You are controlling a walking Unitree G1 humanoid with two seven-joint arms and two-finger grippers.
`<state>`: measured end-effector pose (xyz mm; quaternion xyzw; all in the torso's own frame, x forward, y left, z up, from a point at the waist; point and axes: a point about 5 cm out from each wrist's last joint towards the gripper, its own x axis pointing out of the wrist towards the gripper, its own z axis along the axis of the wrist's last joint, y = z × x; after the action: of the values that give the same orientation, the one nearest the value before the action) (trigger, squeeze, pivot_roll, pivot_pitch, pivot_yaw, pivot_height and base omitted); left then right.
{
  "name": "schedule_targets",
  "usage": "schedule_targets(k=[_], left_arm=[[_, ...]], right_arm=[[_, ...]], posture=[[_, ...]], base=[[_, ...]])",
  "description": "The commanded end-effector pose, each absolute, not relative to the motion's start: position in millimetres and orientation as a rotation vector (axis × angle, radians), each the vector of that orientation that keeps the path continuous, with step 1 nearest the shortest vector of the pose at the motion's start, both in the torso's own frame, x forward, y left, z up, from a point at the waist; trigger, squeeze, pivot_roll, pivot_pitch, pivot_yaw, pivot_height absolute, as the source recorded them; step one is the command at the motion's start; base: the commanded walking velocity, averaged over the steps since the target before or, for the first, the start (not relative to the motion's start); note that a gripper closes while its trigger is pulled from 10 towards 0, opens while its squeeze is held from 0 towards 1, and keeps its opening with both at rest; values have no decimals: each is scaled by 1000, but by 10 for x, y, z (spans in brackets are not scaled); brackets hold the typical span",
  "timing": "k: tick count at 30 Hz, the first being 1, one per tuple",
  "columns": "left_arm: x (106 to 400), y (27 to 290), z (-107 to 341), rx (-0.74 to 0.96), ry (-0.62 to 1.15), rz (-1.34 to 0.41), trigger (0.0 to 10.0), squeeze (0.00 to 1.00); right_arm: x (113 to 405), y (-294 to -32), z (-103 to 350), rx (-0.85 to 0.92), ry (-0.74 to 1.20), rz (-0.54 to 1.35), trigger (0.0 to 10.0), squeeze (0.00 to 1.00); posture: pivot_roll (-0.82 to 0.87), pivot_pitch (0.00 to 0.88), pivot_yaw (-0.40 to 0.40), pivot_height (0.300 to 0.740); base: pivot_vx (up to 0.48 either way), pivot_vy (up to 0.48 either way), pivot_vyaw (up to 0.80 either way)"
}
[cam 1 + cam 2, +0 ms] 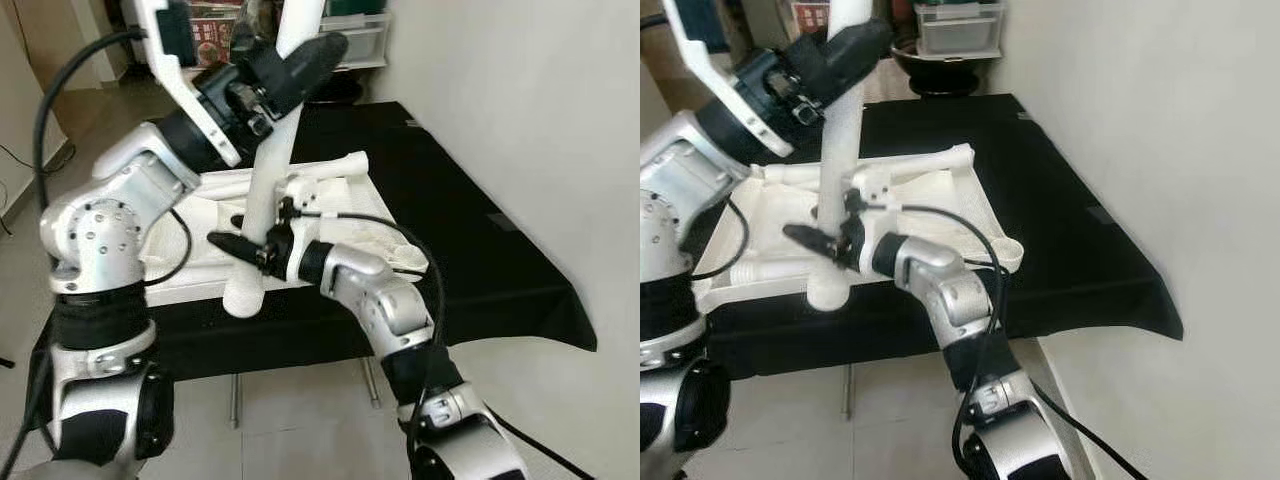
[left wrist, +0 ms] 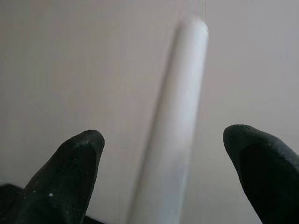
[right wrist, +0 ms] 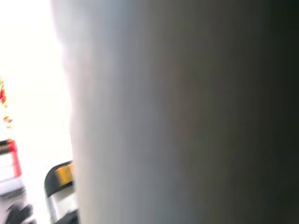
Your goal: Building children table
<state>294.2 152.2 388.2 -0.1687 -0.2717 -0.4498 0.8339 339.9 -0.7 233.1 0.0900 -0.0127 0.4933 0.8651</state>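
Left gripper (image 1: 290, 70) fingers spread either side of white table leg (image 1: 262, 190), upper part. Right gripper (image 1: 240, 243) fingers clamp leg low down. Leg is held tilted in the air above near edge of inverted white tabletop (image 1: 330, 215), on black-covered table (image 1: 480, 250).

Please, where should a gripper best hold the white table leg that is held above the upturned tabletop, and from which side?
Probably the round shaft of the white leg, at mid-height, from the side, fingers either side of it. The leg is a smooth, near-upright tube held above the tabletop, so the shaft is the free part. The right gripper holds low, the left gripper is open around the leg high up.
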Motion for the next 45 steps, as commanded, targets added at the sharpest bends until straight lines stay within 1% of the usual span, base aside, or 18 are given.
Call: schedule_targets(k=[1,7,8,9,10,11,13,14,17,20,24,25,26,27,28,32,38,45], left_arm=[[2822,1722,4033,-337,-657,-889,10000,1000],[2763,1919,4016,-353,-694,-786,10000,1000],[2759,2001,3928,-364,-685,-731,10000,1000],[2759,2001,3928,-364,-685,-731,10000,1000],[2755,2067,3843,-365,-671,-681,10000,1000],[2755,2067,3843,-365,-671,-681,10000,1000],[2783,2223,3633,-383,-621,-520,10000,1000],[2795,2295,3497,-381,-590,-421,10000,0],[2796,2340,3409,-378,-569,-356,10000,0],[2782,2377,2920,-343,-438,-136,10000,0],[2769,2363,2808,-325,-403,-101,10000,0],[2726,2184,2351,-303,-239,-52,10000,0],[2685,2082,2140,-312,-161,-43,10000,0],[2685,2082,2140,-312,-161,-43,10000,0],[2581,1908,1805,-371,-57,-19,10000,0],[2497,1779,1601,-383,5,4,10000,0],[2394,1684,1464,-261,32,-30,10000,0],[2280,1621,1284,-188,64,-15,10000,0]], right_arm=[[3478,-62,2362,241,-36,968,0,0],[3587,-191,2414,305,-51,878,0,0],[3632,-252,2449,329,-64,839,4078,0],[3632,-252,2449,329,-64,839,4078,0],[3670,-304,2481,348,-75,804,10000,0],[3670,-304,2481,348,-75,804,10000,0],[3737,-434,2558,354,-109,716,10000,0],[3759,-512,2595,340,-143,659,10000,0],[3769,-563,2619,331,-167,622,10000,0],[3777,-701,2609,265,-190,522,10000,0],[3769,-721,2603,250,-199,515,10000,0],[3673,-698,2513,225,-207,545,10000,0],[3619,-666,2452,226,-196,588,10000,0],[3619,-666,2452,226,-196,588,10000,0],[3454,-609,2358,244,-209,733,10000,0],[3284,-601,2290,294,-241,854,10000,0],[3141,-609,2090,277,-222,891,10000,0],[3082,-654,1826,288,-153,869,10000,0]], posture=[[36,0,25,740],[44,0,18,740],[45,0,17,740],[45,0,17,740],[45,0,17,740],[45,0,17,740],[50,0,12,740],[51,0,10,740],[51,0,10,740],[53,0,5,740],[53,0,3,740],[48,0,12,740],[41,0,18,740],[41,0,18,740],[39,0,20,740],[36,0,22,740],[27,0,35,740],[22,0,38,740]], base=[[0,0,0],[0,0,0],[0,0,0],[0,0,0],[0,0,0],[0,0,0],[0,0,0],[0,0,0],[0,0,0],[0,0,0],[0,0,0],[0,0,0],[0,0,0],[0,0,0],[0,0,0],[0,0,0],[0,0,0],[0,0,0]])
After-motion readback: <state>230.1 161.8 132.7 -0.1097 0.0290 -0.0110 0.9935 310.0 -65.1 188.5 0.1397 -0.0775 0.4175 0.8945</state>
